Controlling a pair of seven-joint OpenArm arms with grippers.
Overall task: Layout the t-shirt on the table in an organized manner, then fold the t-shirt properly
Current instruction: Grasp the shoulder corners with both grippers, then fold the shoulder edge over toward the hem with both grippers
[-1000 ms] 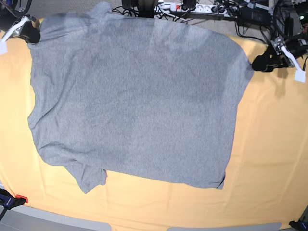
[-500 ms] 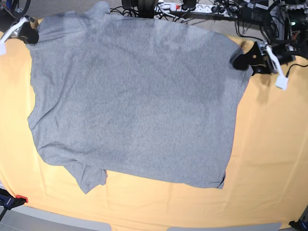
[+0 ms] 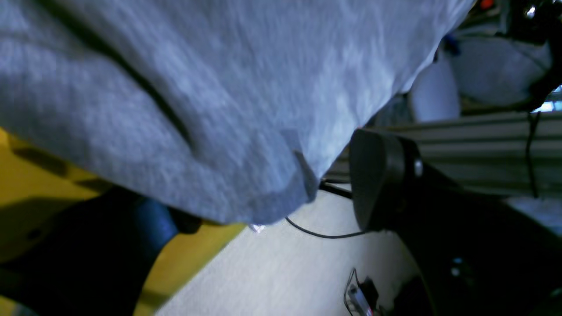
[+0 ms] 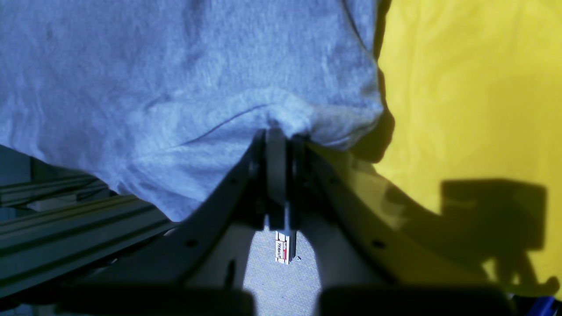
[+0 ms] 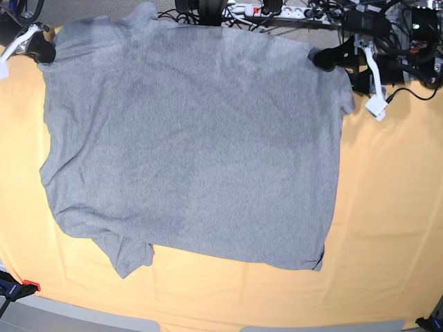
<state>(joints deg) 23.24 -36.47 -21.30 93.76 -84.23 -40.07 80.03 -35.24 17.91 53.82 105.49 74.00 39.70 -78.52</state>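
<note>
While spread flat, t-shirt (image 5: 194, 138) runs lengthwise across table (image 5: 387, 228).

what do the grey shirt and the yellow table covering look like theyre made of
The heather-grey t-shirt looks like soft matte knit, probably cotton jersey: speckled fibres, limp folds, stitched hem. The pale orange-yellow covering on the table looks like thin woven cloth, matte, with faint creases; its exact fibre can't be told.
</note>
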